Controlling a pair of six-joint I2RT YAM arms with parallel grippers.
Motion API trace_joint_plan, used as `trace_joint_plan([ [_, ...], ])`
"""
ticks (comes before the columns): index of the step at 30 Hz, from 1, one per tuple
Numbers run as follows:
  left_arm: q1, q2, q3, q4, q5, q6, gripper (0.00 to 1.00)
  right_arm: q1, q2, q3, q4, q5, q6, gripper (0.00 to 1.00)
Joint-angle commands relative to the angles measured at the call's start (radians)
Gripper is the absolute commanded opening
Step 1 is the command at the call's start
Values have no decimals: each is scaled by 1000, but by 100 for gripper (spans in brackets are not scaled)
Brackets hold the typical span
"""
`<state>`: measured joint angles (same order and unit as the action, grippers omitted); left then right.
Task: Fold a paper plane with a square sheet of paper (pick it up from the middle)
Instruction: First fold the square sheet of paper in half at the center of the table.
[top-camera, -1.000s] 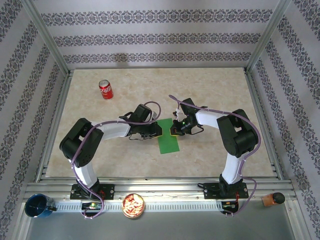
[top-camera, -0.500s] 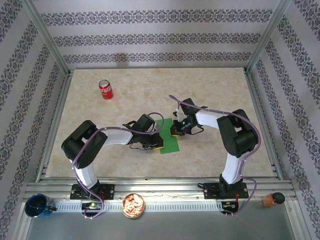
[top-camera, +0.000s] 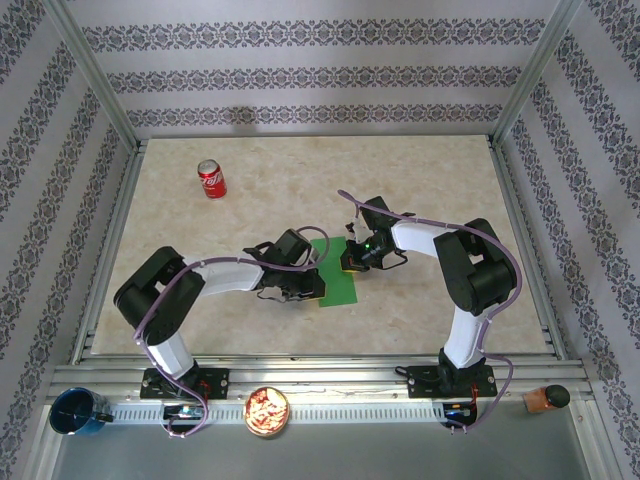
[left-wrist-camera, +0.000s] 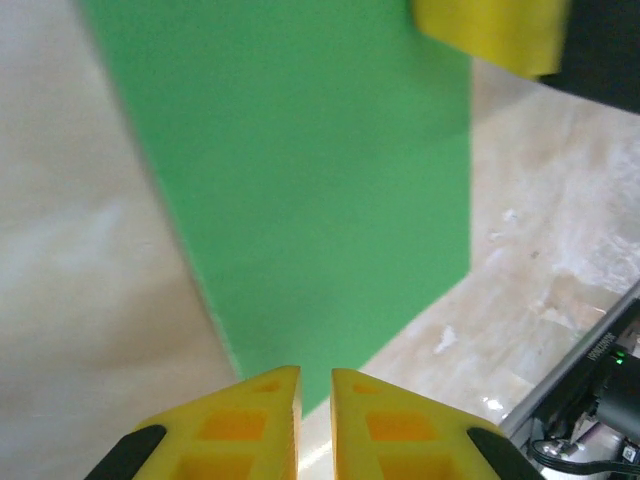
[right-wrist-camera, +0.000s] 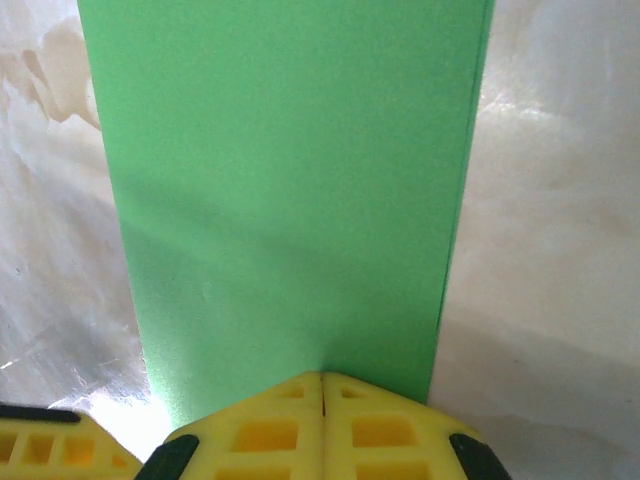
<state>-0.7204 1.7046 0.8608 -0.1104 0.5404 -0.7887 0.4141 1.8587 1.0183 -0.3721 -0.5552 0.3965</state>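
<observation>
The square sheet of paper (top-camera: 340, 275) lies flat on the table as a narrow bright green rectangle (left-wrist-camera: 320, 180) (right-wrist-camera: 290, 200). My left gripper (top-camera: 314, 288) (left-wrist-camera: 316, 375) hovers low at its near left corner. Its yellow fingers stand a narrow slit apart with nothing between them. My right gripper (top-camera: 350, 262) (right-wrist-camera: 322, 378) is shut, its tips together over the middle of the paper's right edge. Whether they touch the sheet I cannot tell. One of its yellow fingers (left-wrist-camera: 490, 35) shows at the top of the left wrist view.
A red soda can (top-camera: 211, 178) stands at the back left of the table. On the near rail sit a blue cup (top-camera: 76, 412), a bowl of snacks (top-camera: 267, 411) and a brown object (top-camera: 545, 398). Metal frame posts edge the table.
My left gripper has slid along the paper's left side toward its near corner. The right arm and the paper have stayed put.
</observation>
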Motion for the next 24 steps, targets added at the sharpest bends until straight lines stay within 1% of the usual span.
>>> trace_joint_plan([
  [1,-27,-22,15,32,30,-5,16,-5,39,-58,-116,153,11,0],
  [4,-33,4,-10,99,60,-43,15,-5,36,-63,-114,153,14,0],
  [8,-41,38,-39,74,42,-31,15,-6,33,-68,-115,156,17,0],
  [14,-42,38,-102,100,38,-40,15,-6,31,-69,-113,154,18,0],
  [18,-45,21,-103,52,18,-21,15,-5,28,-63,-111,146,22,0],
  [24,-45,-79,-69,-38,-57,14,16,-1,6,-51,-87,95,32,0],
])
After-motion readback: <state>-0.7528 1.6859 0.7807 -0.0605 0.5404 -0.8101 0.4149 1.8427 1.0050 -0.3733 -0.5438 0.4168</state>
